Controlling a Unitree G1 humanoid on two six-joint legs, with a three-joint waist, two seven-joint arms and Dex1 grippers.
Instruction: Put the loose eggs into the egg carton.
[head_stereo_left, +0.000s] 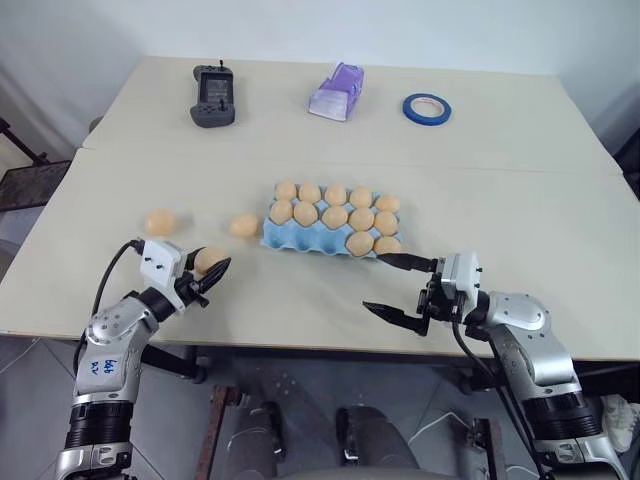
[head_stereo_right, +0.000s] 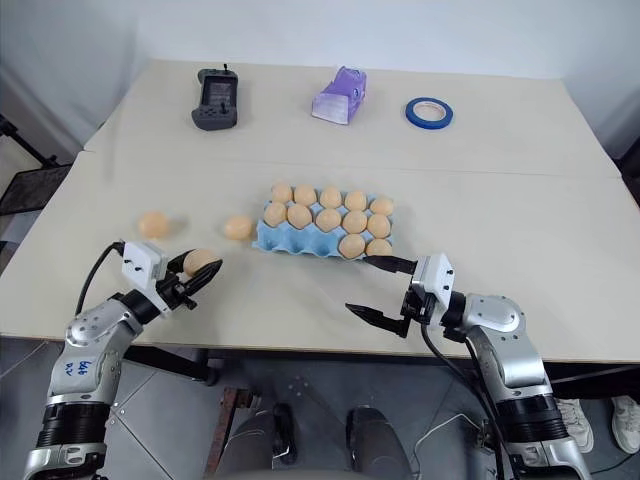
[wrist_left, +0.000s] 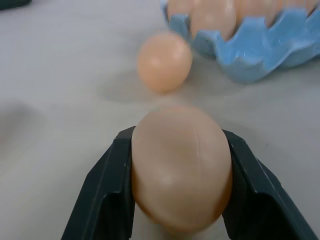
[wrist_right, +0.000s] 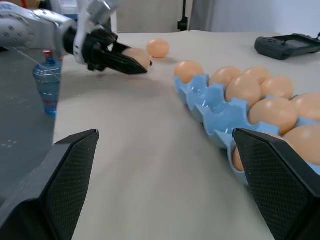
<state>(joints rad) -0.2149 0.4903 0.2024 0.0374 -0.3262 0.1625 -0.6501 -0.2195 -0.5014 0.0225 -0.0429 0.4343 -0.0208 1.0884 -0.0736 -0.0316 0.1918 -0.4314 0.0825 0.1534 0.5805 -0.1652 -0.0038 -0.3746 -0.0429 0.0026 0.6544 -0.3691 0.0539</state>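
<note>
The light blue egg carton (head_stereo_left: 296, 243) lies mid-table with several eggs in it; its front-left cups are bare. My left gripper (head_stereo_left: 212, 272) is shut on one pale orange egg (wrist_left: 180, 170), held just above the table left of the carton. Two loose eggs rest on the table: one (head_stereo_left: 243, 225) just off the carton's left end, another (head_stereo_left: 160, 222) farther left. My right gripper (head_stereo_left: 373, 282) stands open with nothing in it, off the carton's front right corner, pointing left.
At the back of the table lie a dark handheld controller (head_stereo_left: 212, 97), a lilac plastic scoop-like thing (head_stereo_left: 337, 92) and a roll of blue tape (head_stereo_left: 427, 109). The table's front edge runs just below both grippers. A water bottle (wrist_right: 47, 87) stands beyond the table.
</note>
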